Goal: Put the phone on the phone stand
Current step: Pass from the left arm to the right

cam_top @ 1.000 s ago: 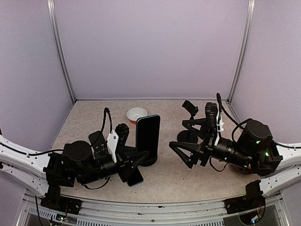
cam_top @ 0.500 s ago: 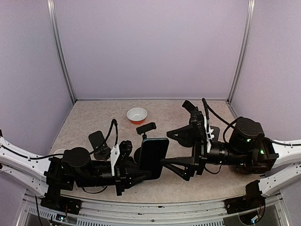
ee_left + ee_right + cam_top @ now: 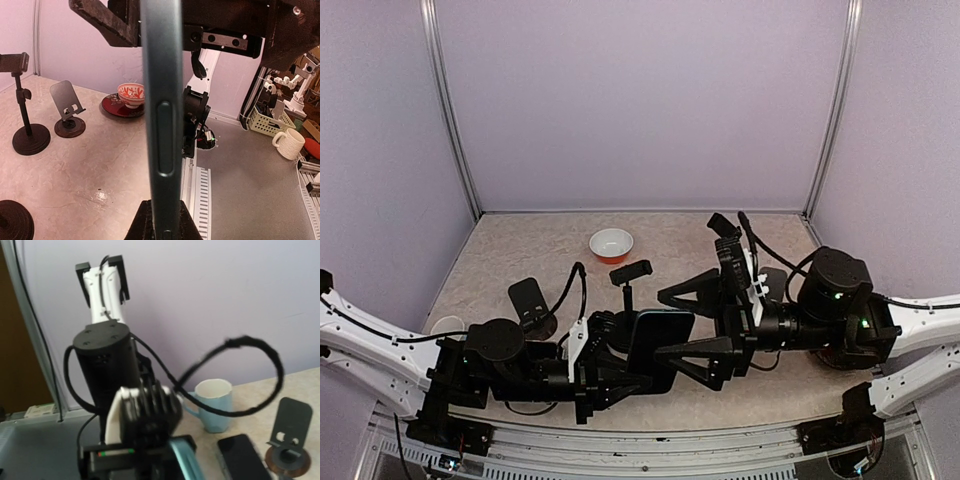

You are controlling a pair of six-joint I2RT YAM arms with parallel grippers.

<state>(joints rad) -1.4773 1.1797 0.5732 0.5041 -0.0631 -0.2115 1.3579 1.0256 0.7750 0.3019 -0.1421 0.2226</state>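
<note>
The likeliest mishap is a drop. The left gripper pinches the phone only by its lower end. If that pinch loosens before the right gripper, whose fingers are spread, has closed, the phone falls to the table. A finger arriving crooked could also twist it loose. The phone stands edge-up in the air between the right gripper's two fingers, seemingly touching neither. It hangs to the right of the flat-backed stand, well apart from it. The red bowl sits beyond the stand, farther back.
</note>
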